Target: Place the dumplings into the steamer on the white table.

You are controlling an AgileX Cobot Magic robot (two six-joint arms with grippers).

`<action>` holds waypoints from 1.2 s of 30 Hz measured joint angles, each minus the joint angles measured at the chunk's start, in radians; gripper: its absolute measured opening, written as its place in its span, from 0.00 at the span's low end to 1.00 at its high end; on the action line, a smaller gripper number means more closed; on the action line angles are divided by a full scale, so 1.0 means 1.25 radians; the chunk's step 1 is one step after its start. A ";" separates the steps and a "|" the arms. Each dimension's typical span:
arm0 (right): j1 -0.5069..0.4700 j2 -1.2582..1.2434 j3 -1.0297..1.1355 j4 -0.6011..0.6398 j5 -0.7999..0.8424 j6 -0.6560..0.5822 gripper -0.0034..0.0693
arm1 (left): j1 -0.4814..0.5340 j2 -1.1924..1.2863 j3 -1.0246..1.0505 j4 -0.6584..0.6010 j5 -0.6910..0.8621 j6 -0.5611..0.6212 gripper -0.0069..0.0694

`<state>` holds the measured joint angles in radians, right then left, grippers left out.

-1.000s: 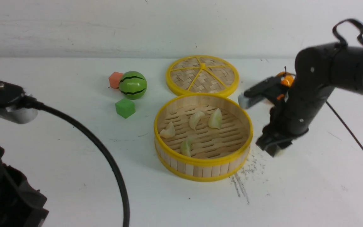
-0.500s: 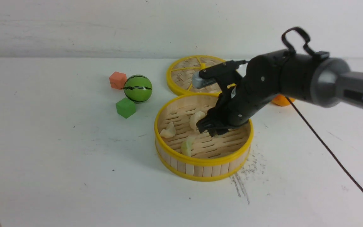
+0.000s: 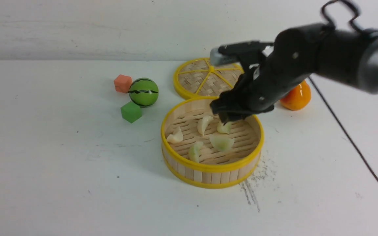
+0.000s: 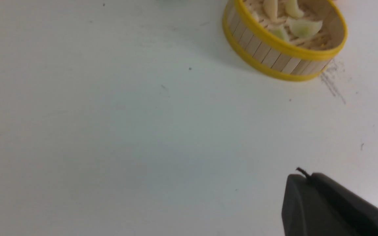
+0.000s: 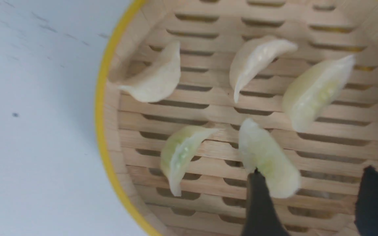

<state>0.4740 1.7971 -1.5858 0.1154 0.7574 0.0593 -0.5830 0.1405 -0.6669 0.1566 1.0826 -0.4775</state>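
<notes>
On the table [image 3: 61, 170], going left to right in the front view, an orange cube [image 3: 122, 83] sits just beside a toy melon [image 3: 143, 92], with a green cube [image 3: 131, 111] near them. Next comes the steamer [image 3: 208, 177], with the lid [image 3: 205, 78] lying flat just behind it. All five dumplings [image 3: 221, 143] lie on the steamer's slatted floor; the front view half hides one of them behind the right gripper [image 3: 229, 118], which hangs over the steamer's far side. Only the right wrist view looks straight down and shows all five dumplings [image 5: 256, 60] whole, apart from each other, and the right gripper [image 5: 310, 196] with its jaws spread and nothing between them, one fingertip [image 5: 258, 203] overlapping a dumpling's edge. An orange fruit [image 3: 296, 96] shows behind the right arm. The left gripper is outside the front view; the left wrist view shows only a dark corner of it [image 4: 326, 206] above bare table, well apart from the steamer [image 4: 274, 55], and it is closed.
</notes>
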 joint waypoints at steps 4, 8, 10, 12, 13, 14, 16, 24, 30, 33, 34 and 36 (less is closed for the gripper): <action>0.009 -0.176 0.064 0.008 -0.011 -0.027 0.28 | 0.000 -0.001 0.000 0.000 -0.020 -0.006 0.08; 0.015 -0.323 0.159 0.011 -0.057 -0.034 0.11 | 0.000 -0.001 0.000 0.001 -0.020 -0.010 0.08; 0.020 -0.411 0.228 0.012 -0.097 -0.037 0.04 | 0.000 -0.001 0.000 0.001 -0.020 -0.012 0.08; 0.022 -0.528 0.324 0.015 -0.145 -0.038 0.02 | 0.000 -0.001 0.000 0.000 -0.020 -0.012 0.09; 0.022 -0.575 0.362 0.015 -0.163 -0.038 0.02 | 0.000 -0.001 0.000 0.000 -0.020 -0.012 0.09; 0.022 -0.611 0.391 0.016 -0.171 -0.038 0.02 | 0.000 -0.001 0.000 0.000 -0.020 -0.012 0.09; 0.022 -0.704 0.462 0.017 -0.190 -0.038 0.02 | 0.000 -0.001 0.000 0.000 -0.020 -0.012 0.09; 0.022 -0.928 0.620 0.018 -0.255 -0.040 0.02 | 0.000 -0.001 0.000 0.000 -0.020 -0.014 0.10; 0.022 -1.020 0.666 0.018 -0.259 -0.040 0.02 | 0.000 -0.001 0.000 0.000 -0.020 -0.014 0.11; 0.022 -1.039 0.678 0.018 -0.262 -0.040 0.02 | 0.000 -0.001 0.000 0.000 -0.020 -0.014 0.11; 0.022 -1.039 0.679 0.018 -0.261 -0.040 0.02 | 0.000 -0.001 0.000 0.000 -0.020 -0.014 0.12; 0.022 -1.039 0.680 0.010 -0.261 -0.040 0.02 | 0.000 -0.001 0.000 0.000 -0.020 -0.014 0.12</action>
<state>0.5018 0.4987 -0.7361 0.1282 0.4307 0.0093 -0.5830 0.1392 -0.6669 0.1568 1.0572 -0.4950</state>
